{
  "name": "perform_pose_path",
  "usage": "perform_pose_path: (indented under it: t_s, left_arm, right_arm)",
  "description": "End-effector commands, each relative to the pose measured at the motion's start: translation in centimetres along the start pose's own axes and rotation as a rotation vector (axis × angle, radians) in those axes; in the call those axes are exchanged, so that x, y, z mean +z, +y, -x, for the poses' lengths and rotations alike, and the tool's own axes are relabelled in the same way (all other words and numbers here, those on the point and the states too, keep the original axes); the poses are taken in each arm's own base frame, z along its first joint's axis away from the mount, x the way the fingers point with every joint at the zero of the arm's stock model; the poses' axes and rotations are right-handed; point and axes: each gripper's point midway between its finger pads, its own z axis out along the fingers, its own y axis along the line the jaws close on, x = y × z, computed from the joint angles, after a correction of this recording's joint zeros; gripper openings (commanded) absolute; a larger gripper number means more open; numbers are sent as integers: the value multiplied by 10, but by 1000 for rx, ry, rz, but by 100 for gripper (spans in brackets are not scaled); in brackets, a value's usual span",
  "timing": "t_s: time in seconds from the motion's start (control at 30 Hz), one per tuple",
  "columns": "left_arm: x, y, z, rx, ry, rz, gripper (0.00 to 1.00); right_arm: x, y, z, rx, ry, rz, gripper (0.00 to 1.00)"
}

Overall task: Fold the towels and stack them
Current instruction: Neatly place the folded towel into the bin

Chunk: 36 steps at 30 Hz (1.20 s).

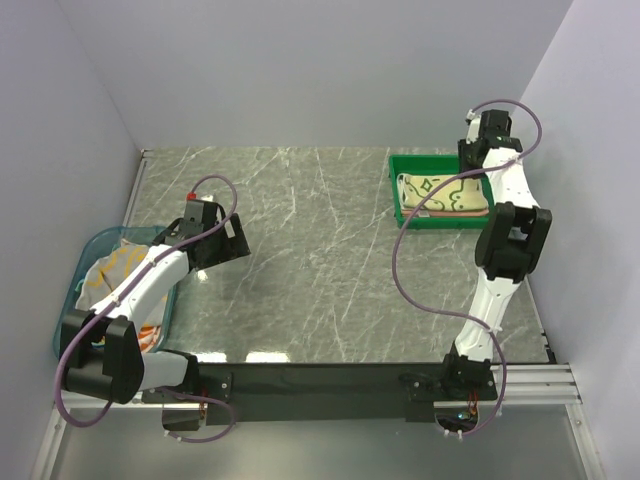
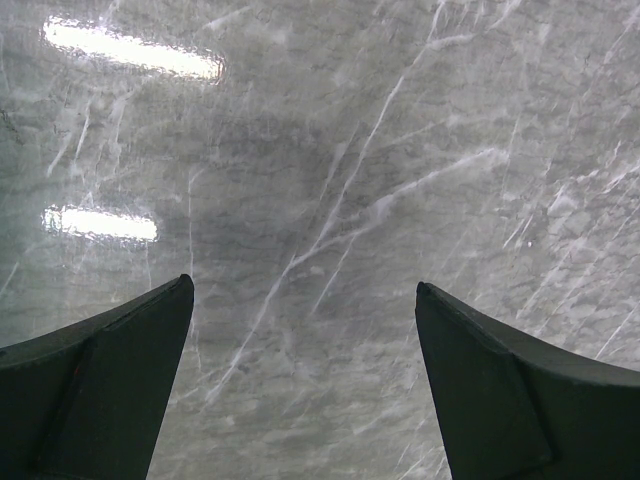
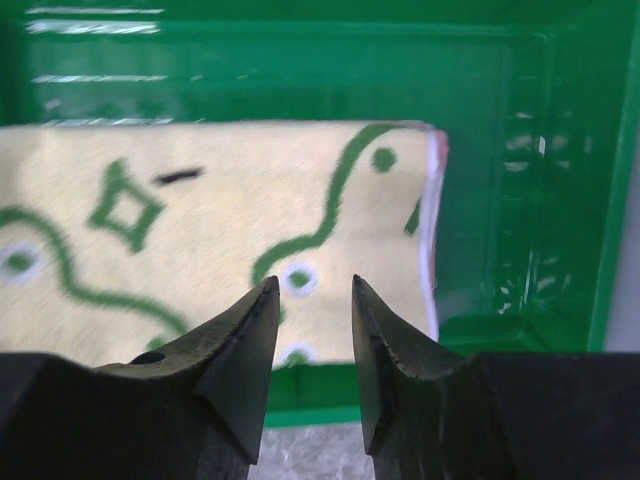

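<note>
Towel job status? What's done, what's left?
Done: a folded yellow towel lies in the green tray, with a pink edge showing at its side. In hand: nothing; right gripper open at the tray, left gripper open over bare table. Left: bunched towels in the blue basket.

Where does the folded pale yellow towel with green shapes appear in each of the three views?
Top external: pale yellow towel, upper right, inside the green tray.
Left wrist: not in it.
Right wrist: fills left and centre, in the tray.
Shared landmark: the green tray, in top and right wrist views.
</note>
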Motion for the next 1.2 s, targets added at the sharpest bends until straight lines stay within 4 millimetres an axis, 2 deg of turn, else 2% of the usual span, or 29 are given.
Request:
perform_pose_path:
  t_s: [0.0, 0.07, 0.1, 0.17, 0.2, 0.23, 0.27, 0.3, 0.33, 0.37, 0.4, 0.47, 0.5, 0.53, 0.57, 0.63, 0.67, 0.7, 0.73, 0.77, 0.87, 0.97, 1.0, 1.03, 1.17]
  left_arm:
    - [-1, -8, 13, 20, -34, -33, 98]
    - [-2, -9, 12, 20, -29, -42, 98]
    - [-2, -10, 12, 18, -30, -44, 98]
    - [-3, -10, 13, 20, -33, -45, 98]
    - [-4, -10, 13, 20, -33, -45, 98]
    - [-5, -10, 14, 20, -39, -47, 98]
    - [-6, -11, 15, 20, -45, -51, 98]
    - [-7, -11, 16, 20, -48, -53, 98]
    - [-7, -11, 16, 21, -49, -53, 98]
    - [-8, -11, 15, 21, -51, -54, 98]
    - [-9, -11, 16, 21, -53, -55, 98]
    - [-12, -12, 18, 21, -66, -62, 98]
    - [-12, -13, 18, 21, -68, -65, 97]
    - [-13, -13, 19, 21, -70, -64, 98]
    - [-14, -13, 19, 21, -72, -66, 97]
    - [-16, -13, 19, 21, -78, -69, 97]
    - [-16, -13, 20, 21, -80, -70, 97]
    - [-17, -13, 19, 21, -80, -71, 97]
    - [-18, -13, 21, 20, -86, -72, 97]
    - [-18, -14, 22, 22, -89, -74, 97]
    - [-19, -14, 22, 22, -90, -75, 97]
    - [-20, -15, 22, 22, -94, -77, 97]
    - [-20, -15, 23, 22, -95, -78, 97]
    - [-21, -15, 24, 22, -99, -80, 97]
    - [-21, -15, 24, 22, -101, -81, 97]
  right_arm:
    - [-8, -42, 30, 104, -100, -219, 45]
    - [-21, -50, 44, 191, -169, -275, 51]
    - [-23, -49, 41, 216, -174, -280, 53]
    - [-31, -38, 53, 262, -246, -219, 54]
    - [-36, -24, 48, 290, -261, -163, 54]
    - [-39, -11, 58, 295, -318, -95, 54]
    - [-41, 3, 48, 315, -316, -54, 53]
    - [-43, 10, 48, 325, -329, -33, 49]
    - [-44, 32, 54, 343, -358, 57, 41]
    - [-48, 43, 55, 354, -370, 101, 38]
    - [-42, 54, 44, 369, -348, 140, 36]
    - [-41, 80, 50, 428, -374, 247, 33]
    - [-34, 90, 41, 462, -357, 276, 32]
    - [-36, 98, 53, 517, -403, 325, 30]
    - [-30, 113, 43, 540, -371, 372, 29]
    - [-33, 123, 61, 617, -447, 432, 29]
    - [-26, 132, 55, 641, -441, 444, 29]
    - [-24, 136, 58, 661, -457, 459, 29]
    - [-27, 141, 69, 696, -497, 499, 29]
    - [-19, 149, 63, 714, -482, 521, 29]
    - [-9, 167, 65, 756, -480, 566, 28]
    - [12, 175, 54, 796, -440, 558, 28]
    - [15, 190, 51, 803, -419, 574, 28]
    - [25, 192, 43, 819, -396, 564, 28]
    - [42, 201, 23, 852, -346, 559, 28]
